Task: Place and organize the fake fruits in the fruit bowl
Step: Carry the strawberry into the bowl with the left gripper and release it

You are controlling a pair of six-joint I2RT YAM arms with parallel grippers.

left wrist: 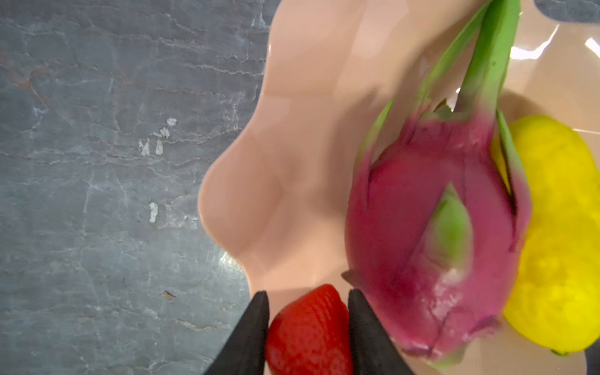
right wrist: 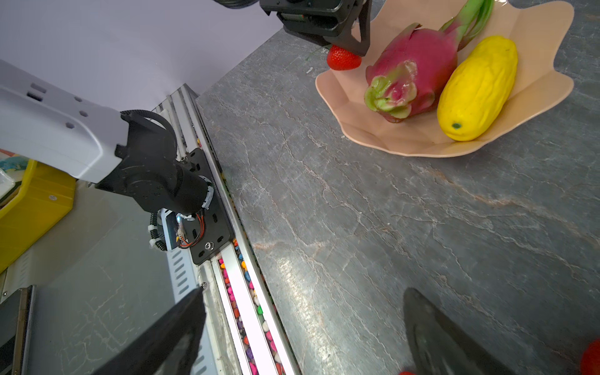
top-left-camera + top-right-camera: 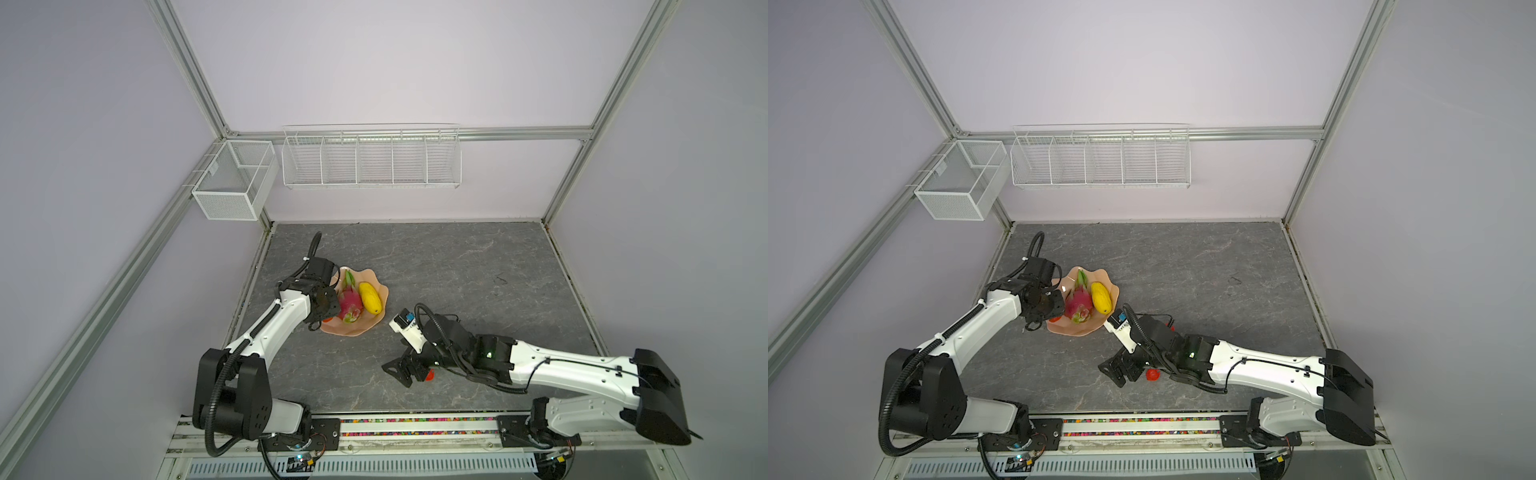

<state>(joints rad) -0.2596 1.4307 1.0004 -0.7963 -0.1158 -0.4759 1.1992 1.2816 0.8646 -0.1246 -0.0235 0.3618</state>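
The peach-pink fruit bowl (image 3: 368, 277) (image 3: 1084, 330) sits left of centre on the grey table. In it lie the magenta dragon fruit (image 3: 348, 305) (image 2: 415, 68) and the yellow ribbed fruit (image 3: 370, 297) (image 2: 477, 87), side by side. My left gripper (image 1: 308, 295) is opening around a red strawberry (image 1: 308, 331) (image 2: 342, 58) just above the bowl's near left rim (image 1: 227, 201), close beside the dragon fruit (image 1: 422, 233). My right gripper (image 2: 305, 292) (image 3: 401, 370) is well above the table's front, jaws wide apart with nothing between them. Another strawberry (image 3: 1153, 374) (image 3: 430, 374) lies well below its fingers.
Two white wire baskets (image 3: 370, 160) (image 3: 235, 178) hang on the back and left walls. A rail filled with coloured beads (image 3: 415, 420) runs along the table's front edge. The left arm's base (image 2: 156, 175) stands on it, and a yellow bin (image 2: 32, 201) lies beyond.
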